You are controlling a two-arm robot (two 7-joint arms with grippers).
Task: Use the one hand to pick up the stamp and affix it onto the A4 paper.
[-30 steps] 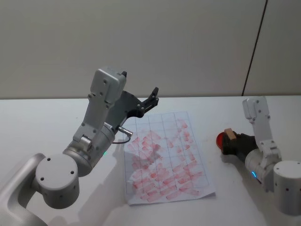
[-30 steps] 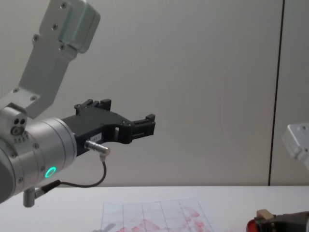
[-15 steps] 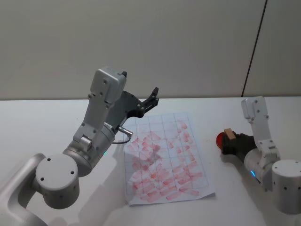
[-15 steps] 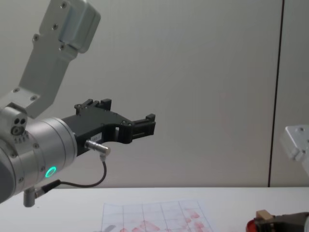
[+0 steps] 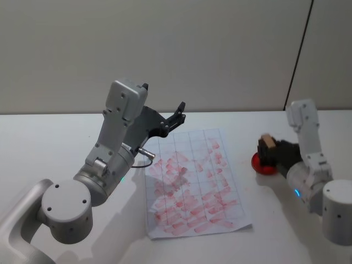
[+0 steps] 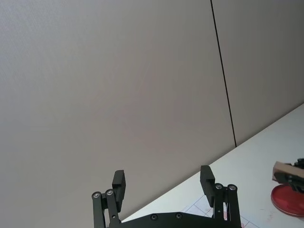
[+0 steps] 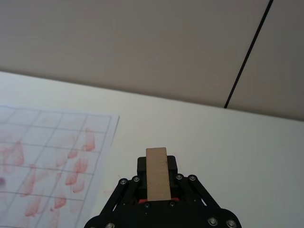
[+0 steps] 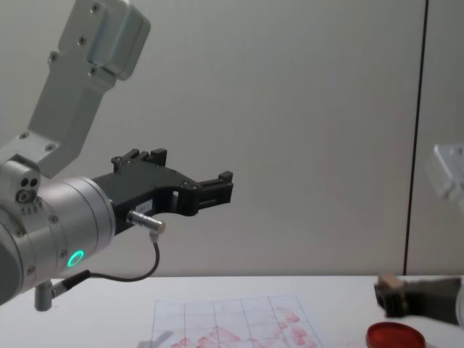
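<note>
A: Right hand state?

B: Closed on the stamp. The right wrist view has the block clamped between both fingers, long side pointing out past the tips. Bare tan wood faces that camera.

A: Where is it over the table?

B: Right side, above the ink pad. In the chest view the stamp is in the air, with a clear gap down to the red disc. Not touching. The head view has the stamp overlapping the pad's far edge.

A: And the paper?

B: Flat on the table, middle of the head view, to the left of the pad and apart from it. It has grid lines and red marks across most cells. The stamp is off the sheet, to the right of its right edge. The paper's right edge shows in the right wrist view, with bare table between it and the hand.

A: Left hand?

B: Fingers spread wide, nothing between them. It is raised well above the table, over the sheet's far left corner, pointing toward the wall. Its wrist view catches the stamp and pad far off to one side.

A: Stamp's inked face?

B: Can't tell, it is turned away from every camera.
</note>
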